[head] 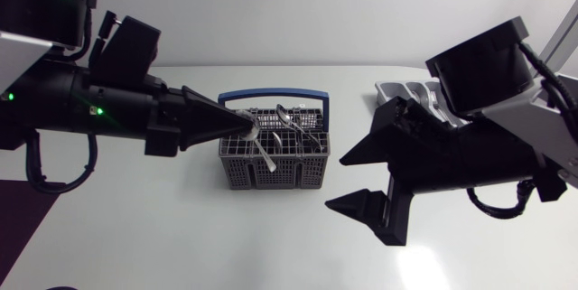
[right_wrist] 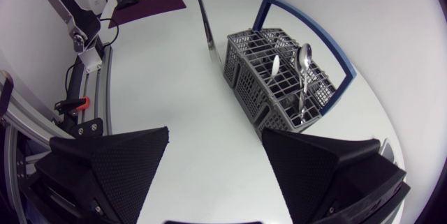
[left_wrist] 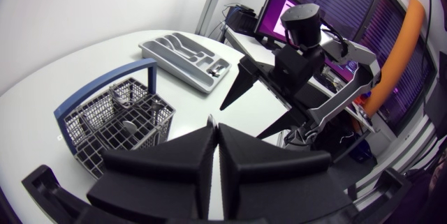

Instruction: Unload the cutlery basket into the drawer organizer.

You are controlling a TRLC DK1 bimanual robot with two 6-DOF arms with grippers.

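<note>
Head view: cutlery basket [head: 275, 159] mid-table, spoons [right_wrist: 304, 56] inside.
Left jaws: pinching one cutlery piece [head: 262, 150] by its top end, at the basket's left side.
Right jaws: spread wide, right of the basket.
Drawer organizer [head: 402, 91]: far right, partly under the right arm.

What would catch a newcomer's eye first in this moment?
The left gripper, shut on a silver utensil raised at the grey cutlery basket in mid-table. To the basket's right, the right gripper hangs wide open over bare table, with the drawer organizer partly hidden under its arm.
</note>
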